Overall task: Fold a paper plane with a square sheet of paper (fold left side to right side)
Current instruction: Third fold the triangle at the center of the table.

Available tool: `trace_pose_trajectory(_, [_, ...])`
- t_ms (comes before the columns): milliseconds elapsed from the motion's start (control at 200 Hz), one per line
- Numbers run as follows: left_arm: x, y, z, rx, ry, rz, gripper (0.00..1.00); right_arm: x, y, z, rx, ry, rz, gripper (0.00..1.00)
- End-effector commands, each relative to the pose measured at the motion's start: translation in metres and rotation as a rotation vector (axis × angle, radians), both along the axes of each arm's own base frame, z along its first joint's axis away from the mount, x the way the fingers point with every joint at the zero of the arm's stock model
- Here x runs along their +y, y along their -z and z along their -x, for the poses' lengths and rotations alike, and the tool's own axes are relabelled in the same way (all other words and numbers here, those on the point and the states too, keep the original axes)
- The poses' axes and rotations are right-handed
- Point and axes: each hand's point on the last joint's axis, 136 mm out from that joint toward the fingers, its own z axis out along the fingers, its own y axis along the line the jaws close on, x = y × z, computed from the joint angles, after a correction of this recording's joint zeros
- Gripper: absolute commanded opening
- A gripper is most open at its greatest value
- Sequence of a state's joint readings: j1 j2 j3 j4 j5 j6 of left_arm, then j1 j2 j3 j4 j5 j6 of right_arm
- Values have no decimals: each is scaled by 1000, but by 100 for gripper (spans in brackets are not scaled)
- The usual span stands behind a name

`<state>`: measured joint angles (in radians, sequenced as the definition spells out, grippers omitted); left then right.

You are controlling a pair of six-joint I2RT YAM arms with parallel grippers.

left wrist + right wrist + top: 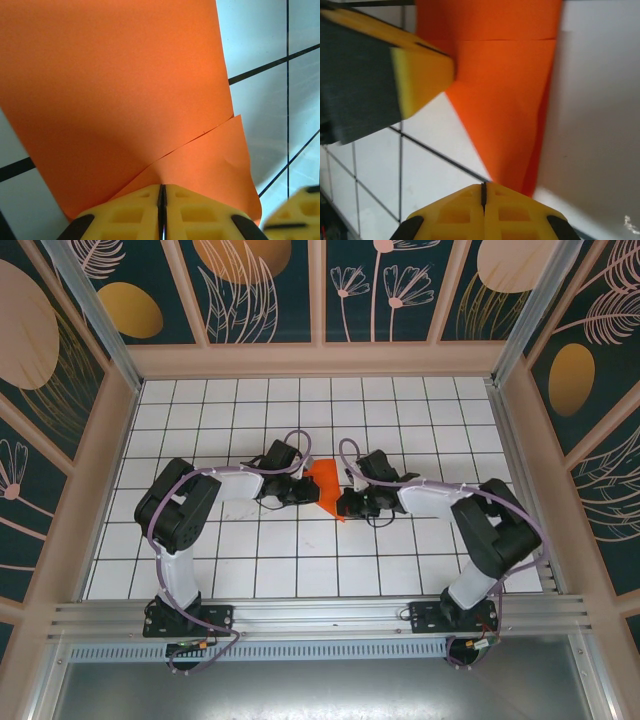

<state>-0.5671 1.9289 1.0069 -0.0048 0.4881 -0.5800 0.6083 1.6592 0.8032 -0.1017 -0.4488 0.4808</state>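
The orange sheet of paper (325, 488) lies creased on the white grid table between the two arms, narrowing to a point toward the near side. My left gripper (303, 490) is at its left edge. In the left wrist view the left gripper (161, 186) is shut on the sheet of paper (125, 85), where a flap edge runs diagonally up to the right. My right gripper (345, 503) is at the pointed end. In the right wrist view the right gripper (483, 184) is shut, and the tip of the sheet of paper (505, 110) ends just beside it.
The white grid table (250, 560) is walled by a wooden frame with patterned panels (320, 300). A metal rail (320, 615) runs along the near edge by the arm bases. The two grippers work close together. The left gripper's yellow finger (420, 75) shows in the right wrist view.
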Motion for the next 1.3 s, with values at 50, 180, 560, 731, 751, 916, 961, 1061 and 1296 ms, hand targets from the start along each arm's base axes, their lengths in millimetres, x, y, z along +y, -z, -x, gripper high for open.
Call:
trace_pose_trajectory(50, [42, 56, 25, 105, -41, -228, 13, 1, 10, -10, 17, 51, 10, 0])
trace_pose_trajectory(180, [36, 46, 21, 79, -36, -197, 15, -13, 29, 1, 67, 63, 83, 0])
trace_pose_trajectory(560, [-4, -39, -1, -91, 19, 38, 19, -42, 57, 23, 145, 71, 233, 0])
trace_pose_trajectory(731, [-17, -42, 19, -63, 60, 103, 16, -44, 63, 24, 157, 68, 253, 0])
trace_pose_trajectory(751, [-18, -42, 20, -63, 64, 107, 16, -44, 63, 24, 158, 67, 254, 0])
trace_pose_trajectory(916, [-32, -35, 31, -41, 98, 118, 15, -44, 64, 25, 159, 61, 263, 0])
trace_pose_trajectory(961, [-34, -33, 33, -35, 98, 124, 15, -45, 65, 26, 162, 61, 268, 0])
trace_pose_trajectory(1061, [-39, -29, 33, -30, 97, 126, 14, -44, 65, 27, 163, 59, 271, 0])
trace_pose_trajectory(1296, [-46, -18, 38, -13, 107, 120, 13, -43, 66, 28, 166, 51, 285, 0])
